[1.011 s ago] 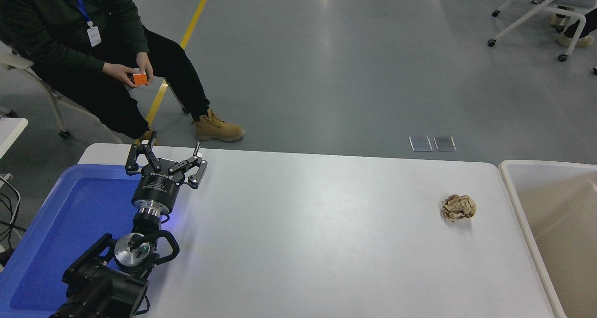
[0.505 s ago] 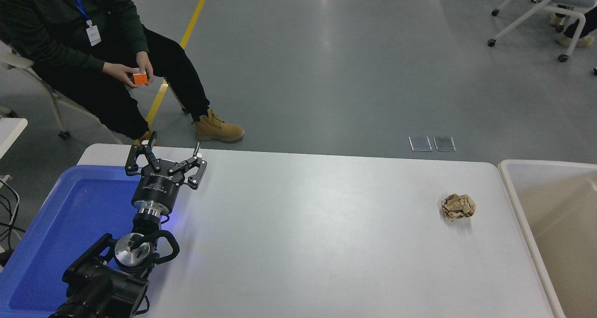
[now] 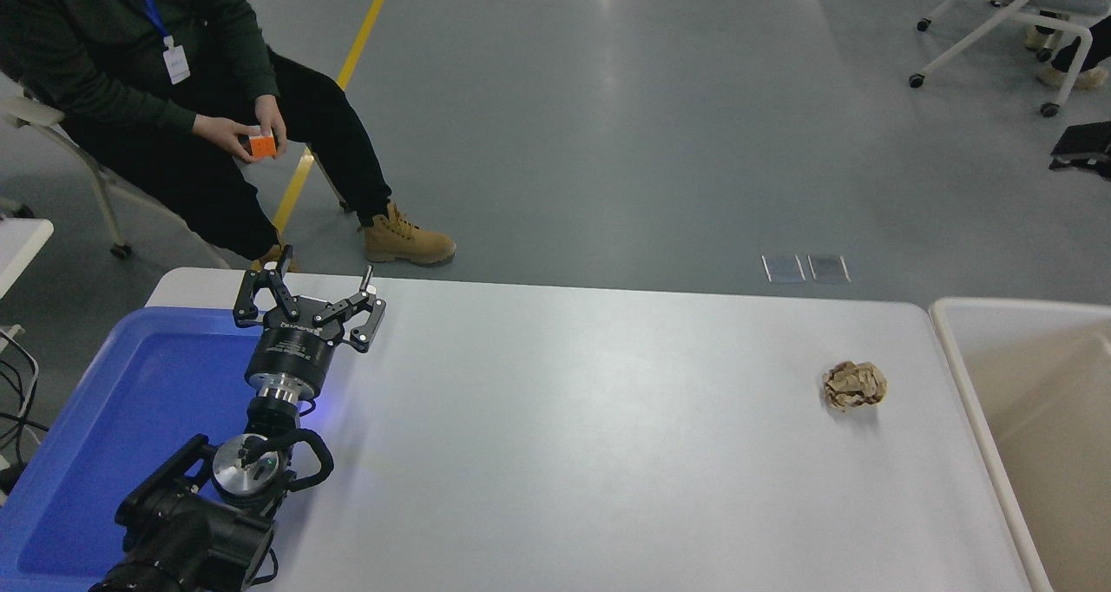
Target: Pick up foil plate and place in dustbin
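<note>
The left gripper [image 3: 308, 301] sits spread and empty near the table's [image 3: 564, 436] far-left corner, by the blue tray [image 3: 113, 401]. Only the tip of the right gripper shows, at the upper right edge of view. The foil plate is crumpled up — so its long axis and heading cannot be told. Presumably foil is light and easily crushed, best pinched at its rim. The dustbin [image 3: 959, 375] stands at the right edge — the crumpled foil plate [image 3: 854, 385] nearby.

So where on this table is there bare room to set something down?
The widest bare stretch of the table runs between the left gripper, parked open at the blue tray, and the crumpled brown foil plate. A narrower strip lies between that plate and the dustbin rim. The left end is crowded. The foil plate is visible.
</note>
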Robot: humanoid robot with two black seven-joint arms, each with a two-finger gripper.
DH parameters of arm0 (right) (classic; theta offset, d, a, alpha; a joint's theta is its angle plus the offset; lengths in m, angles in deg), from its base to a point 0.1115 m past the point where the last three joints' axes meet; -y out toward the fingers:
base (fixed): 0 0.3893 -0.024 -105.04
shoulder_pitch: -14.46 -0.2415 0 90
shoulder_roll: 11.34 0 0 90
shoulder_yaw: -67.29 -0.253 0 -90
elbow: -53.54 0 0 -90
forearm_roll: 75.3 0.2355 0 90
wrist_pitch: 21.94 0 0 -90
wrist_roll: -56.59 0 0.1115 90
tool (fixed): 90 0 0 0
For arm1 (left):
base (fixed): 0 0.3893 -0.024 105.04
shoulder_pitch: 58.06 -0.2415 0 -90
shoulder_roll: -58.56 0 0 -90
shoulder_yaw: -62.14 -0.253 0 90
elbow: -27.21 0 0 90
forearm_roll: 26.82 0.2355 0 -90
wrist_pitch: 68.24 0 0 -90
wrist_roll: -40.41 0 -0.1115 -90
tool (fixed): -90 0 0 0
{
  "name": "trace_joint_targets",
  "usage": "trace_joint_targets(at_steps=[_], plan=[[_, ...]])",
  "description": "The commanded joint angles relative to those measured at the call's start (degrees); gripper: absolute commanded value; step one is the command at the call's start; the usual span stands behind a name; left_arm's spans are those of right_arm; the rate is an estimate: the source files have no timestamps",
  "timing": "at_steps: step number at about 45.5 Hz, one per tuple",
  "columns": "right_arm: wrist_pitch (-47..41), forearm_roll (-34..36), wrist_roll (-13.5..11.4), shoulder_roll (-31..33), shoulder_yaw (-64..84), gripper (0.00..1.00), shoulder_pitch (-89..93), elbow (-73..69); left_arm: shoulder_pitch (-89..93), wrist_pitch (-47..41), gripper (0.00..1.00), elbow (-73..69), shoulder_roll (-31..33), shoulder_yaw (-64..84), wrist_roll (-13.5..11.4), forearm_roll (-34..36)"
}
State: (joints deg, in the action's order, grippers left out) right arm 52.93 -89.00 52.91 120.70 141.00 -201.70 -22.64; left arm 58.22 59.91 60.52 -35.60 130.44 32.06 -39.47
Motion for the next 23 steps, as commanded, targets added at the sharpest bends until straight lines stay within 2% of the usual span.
trace_joint_targets(at_steps=[1, 8, 15, 23], plan=[[-11.31, -0.11, -0.01, -5.29, 0.38, 1.0, -9.71, -8.62, 0.0, 0.0, 0.99, 0.0, 0.02, 0.0, 0.0, -0.09], [-14.22, -0.02, -0.01, -9.42, -2.43, 1.0, -11.12, -12.23, 0.0, 0.0, 0.99, 0.0, -0.07, 0.0, 0.0, -0.09], [-15.28, 0.51, -0.01, -16.97, -4.63, 1.0, -11.12, -15.31, 0.0, 0.0, 0.99, 0.0, -0.07, 0.0, 0.0, -0.09], [-15.45, 3.84, -0.01, -23.48, -5.6, 1.0, -10.51, -16.1, 0.0, 0.0, 0.99, 0.0, 0.02, 0.0, 0.0, -0.09]])
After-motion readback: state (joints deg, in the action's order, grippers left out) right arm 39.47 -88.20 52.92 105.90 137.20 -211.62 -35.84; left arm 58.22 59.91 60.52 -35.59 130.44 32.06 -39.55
